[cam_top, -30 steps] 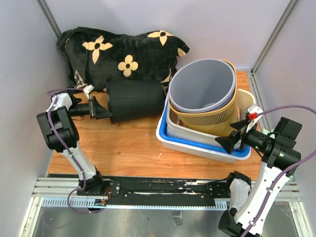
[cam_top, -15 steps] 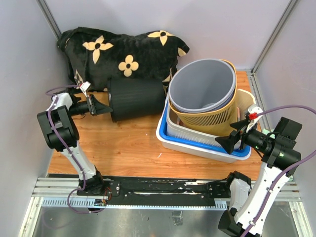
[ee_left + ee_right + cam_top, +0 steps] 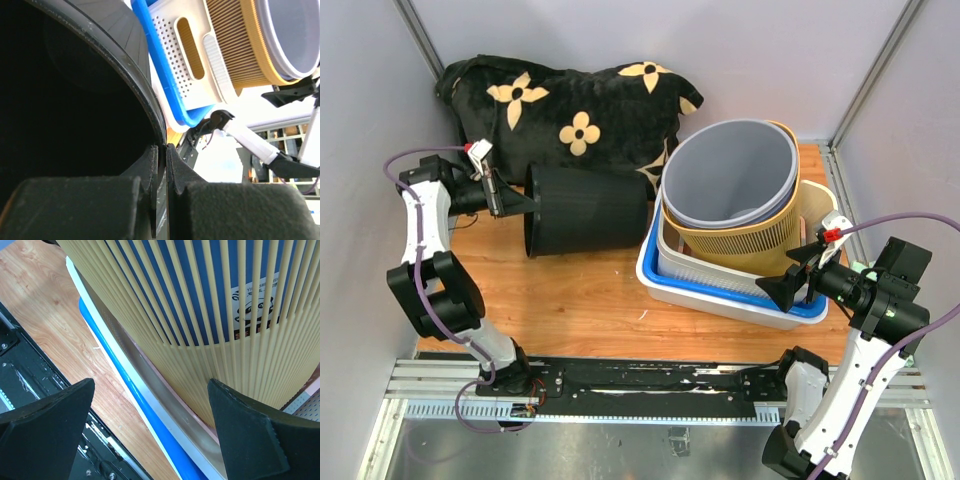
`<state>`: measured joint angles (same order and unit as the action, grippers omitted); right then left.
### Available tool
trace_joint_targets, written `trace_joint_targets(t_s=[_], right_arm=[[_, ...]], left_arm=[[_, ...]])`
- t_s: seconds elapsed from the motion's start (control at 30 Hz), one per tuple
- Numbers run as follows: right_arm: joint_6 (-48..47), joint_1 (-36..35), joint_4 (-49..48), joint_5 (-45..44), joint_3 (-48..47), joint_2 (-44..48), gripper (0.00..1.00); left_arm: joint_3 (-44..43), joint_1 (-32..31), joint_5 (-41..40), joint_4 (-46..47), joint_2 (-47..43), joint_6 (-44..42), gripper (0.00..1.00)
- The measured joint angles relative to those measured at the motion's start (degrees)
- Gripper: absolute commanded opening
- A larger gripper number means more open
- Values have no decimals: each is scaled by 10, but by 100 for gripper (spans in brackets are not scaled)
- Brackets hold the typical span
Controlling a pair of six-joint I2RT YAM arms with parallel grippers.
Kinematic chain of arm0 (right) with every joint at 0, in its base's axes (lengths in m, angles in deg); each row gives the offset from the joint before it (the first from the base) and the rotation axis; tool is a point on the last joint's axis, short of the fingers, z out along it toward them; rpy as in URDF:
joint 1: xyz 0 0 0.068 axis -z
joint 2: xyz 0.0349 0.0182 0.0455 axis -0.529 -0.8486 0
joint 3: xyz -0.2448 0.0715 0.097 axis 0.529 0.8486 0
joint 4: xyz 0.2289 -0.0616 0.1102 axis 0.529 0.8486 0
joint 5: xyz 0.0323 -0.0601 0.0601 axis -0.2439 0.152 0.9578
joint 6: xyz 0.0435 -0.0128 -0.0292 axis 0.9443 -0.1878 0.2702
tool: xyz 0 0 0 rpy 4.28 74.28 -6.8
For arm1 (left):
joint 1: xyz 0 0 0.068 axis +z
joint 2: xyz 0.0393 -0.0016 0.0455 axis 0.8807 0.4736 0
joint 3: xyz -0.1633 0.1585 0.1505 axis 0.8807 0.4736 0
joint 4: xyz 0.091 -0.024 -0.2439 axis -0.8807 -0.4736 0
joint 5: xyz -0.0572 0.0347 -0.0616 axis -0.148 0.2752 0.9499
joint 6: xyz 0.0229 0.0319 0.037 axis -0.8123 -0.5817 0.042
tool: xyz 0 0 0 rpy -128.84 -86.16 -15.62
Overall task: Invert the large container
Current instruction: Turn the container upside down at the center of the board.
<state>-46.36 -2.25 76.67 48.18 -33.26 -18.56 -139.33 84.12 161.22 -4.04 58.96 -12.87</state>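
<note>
On the wooden table (image 3: 590, 300), a black flower-patterned cushion lies at the far left. Just near of it, the large black ribbed plastic container (image 3: 590, 210) is tilted on its side, mouth lifted and facing left. To its right, a grey plastic bucket (image 3: 725, 170) sits nested in a yellow slatted basket (image 3: 740, 240) over a blue plastic tray (image 3: 720, 303). The left gripper (image 3: 523, 203) pinches the container's rim. The right gripper (image 3: 782, 275) gapes wide beside the tray.

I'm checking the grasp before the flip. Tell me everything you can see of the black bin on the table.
The black bin is round, slightly tapered, matt and plastic-looking, its wall finely ribbed. It is tilted on its side, open mouth to the left and lifted off the wooden table, base close to the blue tray. The left hand is shut on its rim, one finger inside, one outside. The flowered cushion lies right behind; whether they touch cannot be told.
</note>
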Motion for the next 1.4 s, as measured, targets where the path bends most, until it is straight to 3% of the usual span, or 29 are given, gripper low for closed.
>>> trace_joint_targets(t_s=[0.17,0.37,0.6,0.93,1.0,1.1,1.17,1.27,1.4], right_arm=[[0,0,0,-1,0,0,98],[-2,0,2,-9,0,-2,97],[-2,0,14,-21,-4,-15,97],[7,0,19,-54,-18,-52,96],[12,0,12,-59,-18,-52,96],[19,0,8,-67,-18,-52,96],[23,0,3,-68,-18,-52,95],[35,0,-8,-68,-18,-53,96],[46,0,-19,-68,-18,-54,96]], left_arm=[[-2,14,26,12,-5,79,0],[10,98,54,128,47,271,0],[43,145,97,184,139,350,0],[124,235,104,227,166,469,0],[162,243,104,325,165,567,0],[264,258,104,623,159,782,0],[291,280,103,749,169,865,0],[311,293,102,921,205,922,0],[316,293,102,1073,256,936,0]])
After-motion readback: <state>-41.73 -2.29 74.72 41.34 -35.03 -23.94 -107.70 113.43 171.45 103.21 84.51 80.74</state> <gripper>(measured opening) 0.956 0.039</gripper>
